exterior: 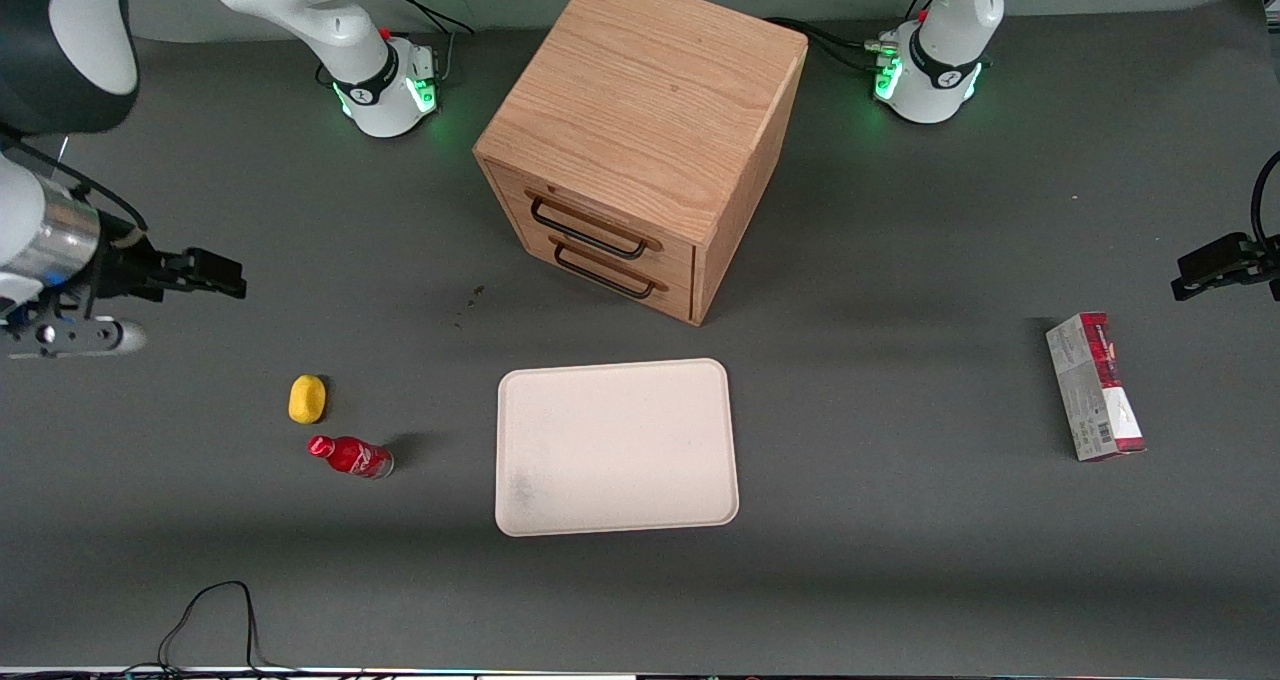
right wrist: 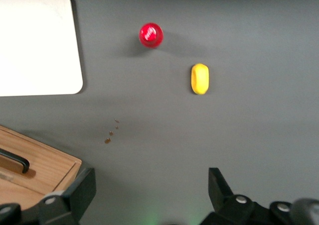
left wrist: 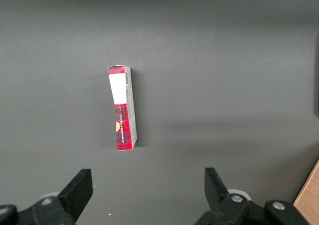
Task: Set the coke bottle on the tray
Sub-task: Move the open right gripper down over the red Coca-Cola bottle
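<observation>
The small red plastic bottle with a red cap and clear base stood on the matte dark-grey bench, untouched, just beside the flat cream tray toward the working arm's end. The tray, rectangular with rounded corners and a low raised rim, lay in front of the wood-grain cabinet, whose two drawers carried dark bar handles. A smooth yellow oval lump sat close to the bottle, slightly farther from the front camera. A red-and-grey carton lay flat toward the parked arm's end. The end effector was held above the bench near the lump, its black fingers spread wide and holding nothing.
</observation>
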Robot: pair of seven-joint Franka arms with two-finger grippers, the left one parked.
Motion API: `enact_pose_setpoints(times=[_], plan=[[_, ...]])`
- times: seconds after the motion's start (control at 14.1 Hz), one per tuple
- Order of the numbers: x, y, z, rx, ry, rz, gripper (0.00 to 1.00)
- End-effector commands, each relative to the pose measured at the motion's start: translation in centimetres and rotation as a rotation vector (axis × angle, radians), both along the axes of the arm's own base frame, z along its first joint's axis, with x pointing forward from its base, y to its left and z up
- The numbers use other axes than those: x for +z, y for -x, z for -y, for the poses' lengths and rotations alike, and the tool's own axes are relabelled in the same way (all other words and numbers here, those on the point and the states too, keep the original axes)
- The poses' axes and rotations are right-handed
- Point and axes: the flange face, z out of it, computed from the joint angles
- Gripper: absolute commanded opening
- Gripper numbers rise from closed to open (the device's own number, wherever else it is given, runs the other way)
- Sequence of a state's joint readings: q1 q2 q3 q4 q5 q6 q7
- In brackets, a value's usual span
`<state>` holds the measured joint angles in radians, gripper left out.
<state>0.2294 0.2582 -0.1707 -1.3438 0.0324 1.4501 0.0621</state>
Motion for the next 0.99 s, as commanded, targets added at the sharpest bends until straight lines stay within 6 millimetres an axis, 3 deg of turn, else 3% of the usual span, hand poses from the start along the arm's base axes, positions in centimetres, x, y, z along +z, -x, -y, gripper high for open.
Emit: enact_pose_setpoints(times=[0.0, 0.21, 0.57, 0.92], plan=[[-1.6, -4.5, -1.9, -0.024, 0.003, -0.003, 1.0], [-4.6, -7.2, -2.8, -0.016, 0.019, -0.004, 1.0], [-10.5, -9.3, -3.1, -0.034, -0.003, -0.026, 1.0], [-17.1, -11.7, -1.5, -0.052, 0.003, 0.005, 1.0]])
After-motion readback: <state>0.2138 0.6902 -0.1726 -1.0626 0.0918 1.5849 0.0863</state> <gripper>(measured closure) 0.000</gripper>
